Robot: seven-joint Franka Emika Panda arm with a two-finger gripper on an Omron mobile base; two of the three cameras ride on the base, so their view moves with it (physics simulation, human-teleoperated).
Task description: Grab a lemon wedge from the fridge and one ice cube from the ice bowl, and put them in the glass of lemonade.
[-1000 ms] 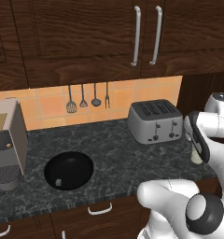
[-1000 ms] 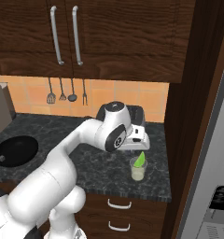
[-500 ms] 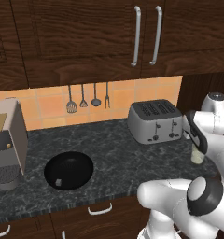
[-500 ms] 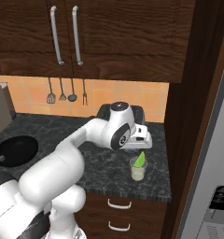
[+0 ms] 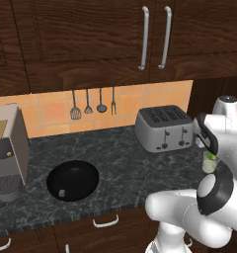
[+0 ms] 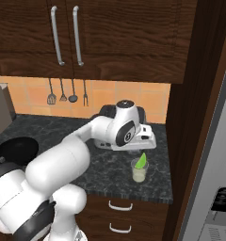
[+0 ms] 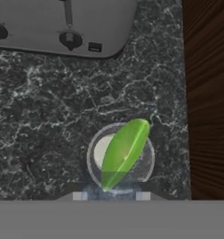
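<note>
At lower centre of the hand view, the lemon wedge point(image 7: 125, 152) stands tilted in the glass of lemonade point(image 7: 121, 158) — delivered, it seems. The gripper point(image 6: 139, 151) above holds the ice cube.

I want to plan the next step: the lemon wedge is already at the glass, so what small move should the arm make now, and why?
Probably bring the held ice cube over the glass, then lower and release it. The lemon wedge already leans in the glass of lemonade, and one ice cube is not yet added.
</note>
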